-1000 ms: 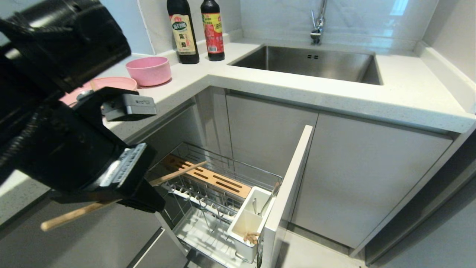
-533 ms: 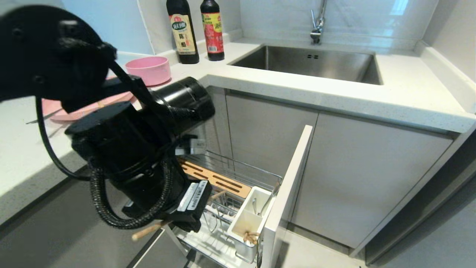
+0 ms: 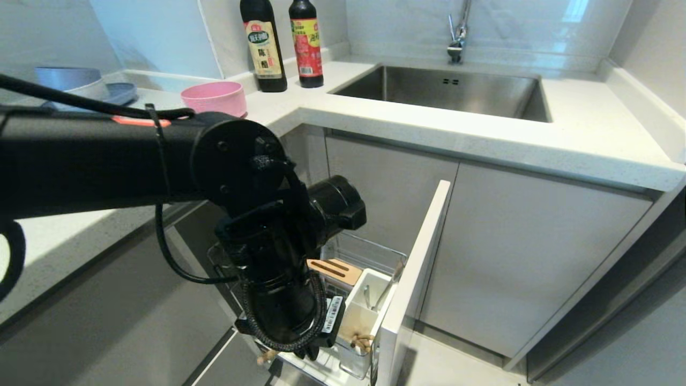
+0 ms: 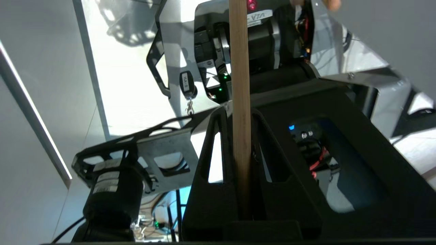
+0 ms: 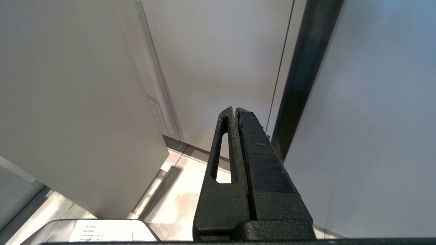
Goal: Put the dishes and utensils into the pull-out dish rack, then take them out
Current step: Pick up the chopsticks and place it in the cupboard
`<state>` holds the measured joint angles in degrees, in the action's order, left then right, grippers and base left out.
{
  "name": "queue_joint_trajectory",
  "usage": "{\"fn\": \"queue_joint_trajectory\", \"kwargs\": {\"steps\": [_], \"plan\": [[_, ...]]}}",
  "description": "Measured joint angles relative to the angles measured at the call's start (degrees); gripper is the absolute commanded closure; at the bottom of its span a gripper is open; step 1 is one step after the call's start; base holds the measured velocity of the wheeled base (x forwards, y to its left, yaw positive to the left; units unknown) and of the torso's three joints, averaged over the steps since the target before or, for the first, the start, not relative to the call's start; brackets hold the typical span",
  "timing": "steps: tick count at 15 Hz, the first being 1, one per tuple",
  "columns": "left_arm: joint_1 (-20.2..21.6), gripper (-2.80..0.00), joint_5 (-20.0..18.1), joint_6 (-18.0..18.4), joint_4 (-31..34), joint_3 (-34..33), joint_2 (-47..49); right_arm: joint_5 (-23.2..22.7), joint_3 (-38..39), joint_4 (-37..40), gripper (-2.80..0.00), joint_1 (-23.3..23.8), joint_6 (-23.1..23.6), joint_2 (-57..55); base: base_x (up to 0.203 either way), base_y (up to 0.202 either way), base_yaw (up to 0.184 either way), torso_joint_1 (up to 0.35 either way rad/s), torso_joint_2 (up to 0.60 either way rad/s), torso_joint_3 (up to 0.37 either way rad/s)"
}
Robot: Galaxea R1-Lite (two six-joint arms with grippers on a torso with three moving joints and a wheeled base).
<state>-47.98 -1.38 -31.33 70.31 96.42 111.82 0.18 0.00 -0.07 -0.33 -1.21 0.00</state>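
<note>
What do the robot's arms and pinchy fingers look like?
The left arm is a thick black tube with a round joint, a ribbed black cable looping around it and a white barcode sticker. The left gripper and the right gripper have black, grainy, wedge-shaped fingers with a long slot cut through.

The left pincer [image 4: 238,115], clamping a chopstick [image 4: 239,85], has swung down over the dish rack [image 3: 370,257].

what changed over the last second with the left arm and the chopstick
The left gripper, shut on the chopstick, swung from beside the counter down over the pull-out dish rack, close to the white utensil cup. The pink bowl, bottles and right gripper kept their places.
</note>
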Motion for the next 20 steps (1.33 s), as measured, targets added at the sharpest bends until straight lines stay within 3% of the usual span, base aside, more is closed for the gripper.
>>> {"fn": "queue_joint_trajectory", "kwargs": {"steps": [16,20], "plan": [[1.5,0.00,-0.4,0.0,-8.2,0.3,11.4,0.0,0.0,0.0,0.00,0.0,0.0,0.0,0.000,0.000,0.000,0.000,0.00,0.000],[3.3,0.00,-3.8,2.5,-8.4,1.7,12.7,0.0,0.0,0.0,0.00,0.0,0.0,0.0,0.000,0.000,0.000,0.000,0.00,0.000]]}}
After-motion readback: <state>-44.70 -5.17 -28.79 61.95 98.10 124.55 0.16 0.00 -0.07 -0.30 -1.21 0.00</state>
